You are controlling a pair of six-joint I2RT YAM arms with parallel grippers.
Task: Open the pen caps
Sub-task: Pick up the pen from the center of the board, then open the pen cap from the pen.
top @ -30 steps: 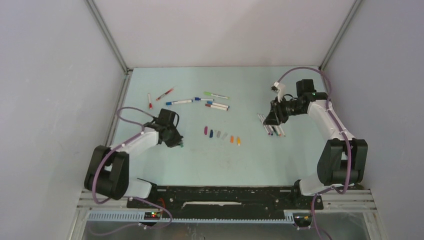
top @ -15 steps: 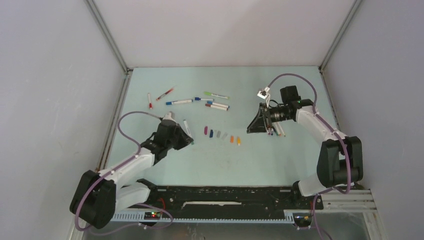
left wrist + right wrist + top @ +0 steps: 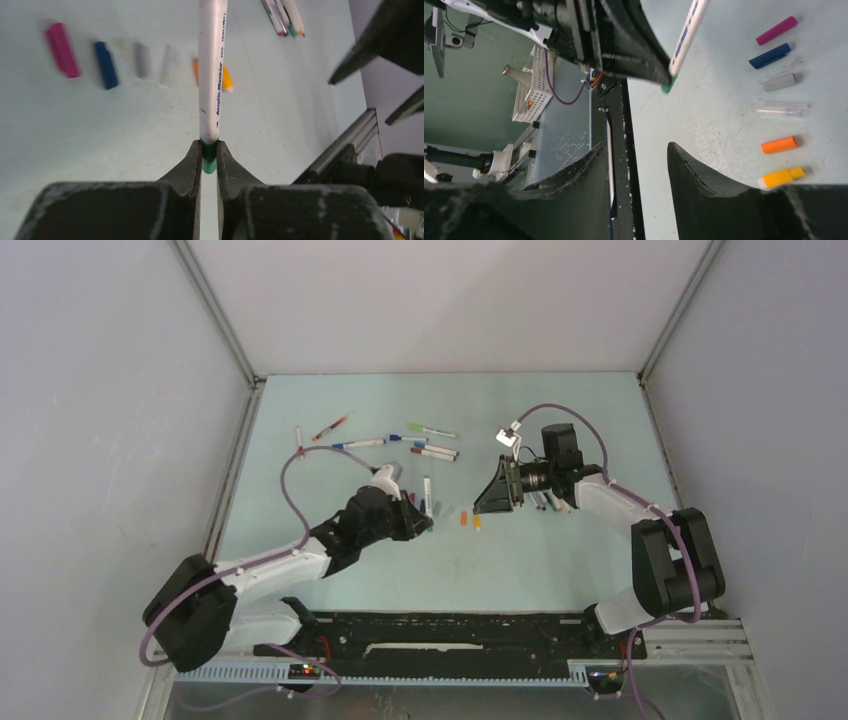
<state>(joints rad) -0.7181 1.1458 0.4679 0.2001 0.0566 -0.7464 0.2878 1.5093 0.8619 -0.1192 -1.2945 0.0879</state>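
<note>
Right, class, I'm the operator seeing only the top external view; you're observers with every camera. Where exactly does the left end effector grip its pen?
Observer: Left wrist view: the left end effector pinches the pen by its green end, white barrel pointing away.
Operator: And the other arm?
Observer: Its wrist view shows the right end effector open, nothing between the fingers.
Operator: I count six loose caps.
Observer: Right wrist view shows six in a row: pink, blue, grey, clear, orange, yellow.
</note>
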